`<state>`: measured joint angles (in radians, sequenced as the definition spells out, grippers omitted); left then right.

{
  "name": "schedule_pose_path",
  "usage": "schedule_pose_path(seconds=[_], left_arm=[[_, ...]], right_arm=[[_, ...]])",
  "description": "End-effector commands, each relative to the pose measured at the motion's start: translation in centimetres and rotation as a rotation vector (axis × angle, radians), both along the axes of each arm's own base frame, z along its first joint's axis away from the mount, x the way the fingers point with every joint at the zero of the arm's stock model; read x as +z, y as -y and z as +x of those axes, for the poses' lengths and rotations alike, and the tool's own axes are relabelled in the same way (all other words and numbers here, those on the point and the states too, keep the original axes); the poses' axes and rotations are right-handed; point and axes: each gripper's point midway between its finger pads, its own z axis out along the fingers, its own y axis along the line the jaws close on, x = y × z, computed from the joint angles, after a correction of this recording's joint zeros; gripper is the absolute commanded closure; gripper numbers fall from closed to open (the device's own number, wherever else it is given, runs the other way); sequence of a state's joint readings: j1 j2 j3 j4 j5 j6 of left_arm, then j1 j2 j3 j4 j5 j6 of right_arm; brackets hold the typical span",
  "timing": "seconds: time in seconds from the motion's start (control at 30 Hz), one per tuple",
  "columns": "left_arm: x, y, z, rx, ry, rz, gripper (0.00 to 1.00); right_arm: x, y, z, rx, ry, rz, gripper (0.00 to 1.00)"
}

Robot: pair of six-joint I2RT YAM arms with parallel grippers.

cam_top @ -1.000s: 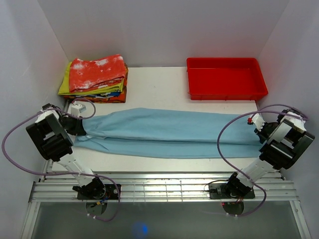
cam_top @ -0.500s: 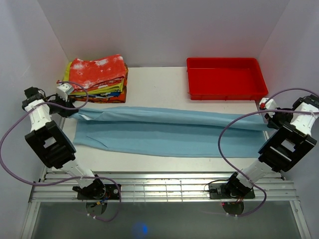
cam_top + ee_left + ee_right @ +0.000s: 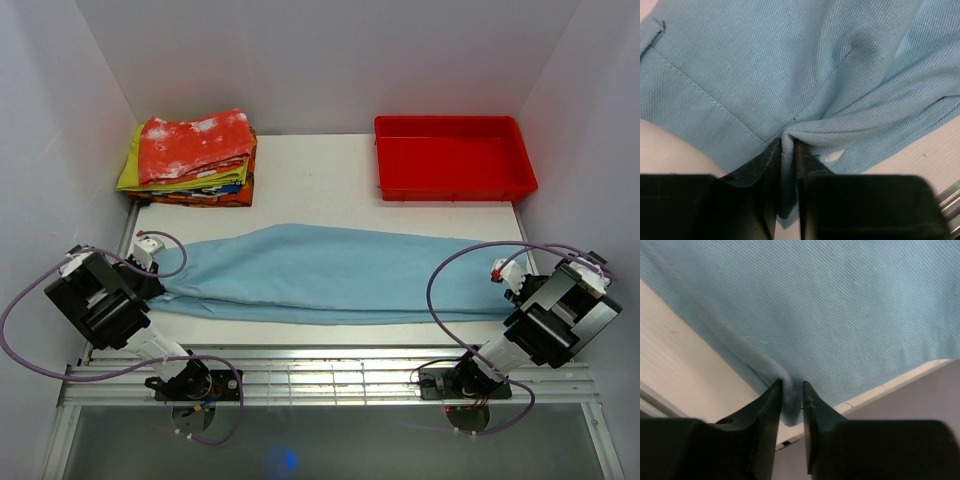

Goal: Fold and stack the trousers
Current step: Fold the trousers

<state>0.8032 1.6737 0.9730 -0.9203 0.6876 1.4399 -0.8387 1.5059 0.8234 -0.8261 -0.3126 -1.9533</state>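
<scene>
The light sky-blue trousers (image 3: 330,272) lie stretched left to right across the white table, folded lengthwise. My left gripper (image 3: 160,285) is starting to open at the trousers' left end; in the left wrist view the gripper (image 3: 787,146) has a bunched fold of blue cloth (image 3: 790,75) between its fingers. My right gripper (image 3: 510,290) is starting to open at the trousers' right end near the table's right edge; in the right wrist view the gripper (image 3: 791,387) has a roll of blue fabric (image 3: 830,305) between its fingers.
A red tray (image 3: 455,158) stands at the back right. A stack of folded clothes (image 3: 192,158), red-and-white on top, sits at the back left. White walls close in on both sides. A metal rail (image 3: 330,380) runs along the near edge.
Both grippers, earlier lifted toward the back with the trousers' edge raised, have come down and toward the near edge. The trousers now lie folded over lengthwise.
</scene>
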Motion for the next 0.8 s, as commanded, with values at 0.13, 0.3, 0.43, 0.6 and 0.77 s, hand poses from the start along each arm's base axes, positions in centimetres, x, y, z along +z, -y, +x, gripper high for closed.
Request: schedule_pose_path(seconds=[0.13,0.3,0.43,0.6,0.77], left_arm=[[5.0,-4.5,1.3,-0.013,0.159,0.171,0.03],[11.4,-4.5,2.1,-0.023,0.251,0.179,0.02],[15.2,-2.2,2.8,-0.024,0.290,0.092,0.02],[13.6,3.9,3.0,-0.132,0.163,0.036,0.06],[11.4,8.2,1.9,-0.196,0.140,0.038,0.06]], right_arm=[[5.4,6.4,4.7,-0.088,0.118,-0.125,0.30],[12.1,6.7,5.8,-0.082,0.171,-0.082,0.24],[15.5,2.9,6.1,-0.027,0.205,0.001,0.22],[12.2,-4.2,5.7,0.099,0.169,-0.009,0.31],[8.9,-13.3,5.3,0.233,0.120,0.057,0.40]])
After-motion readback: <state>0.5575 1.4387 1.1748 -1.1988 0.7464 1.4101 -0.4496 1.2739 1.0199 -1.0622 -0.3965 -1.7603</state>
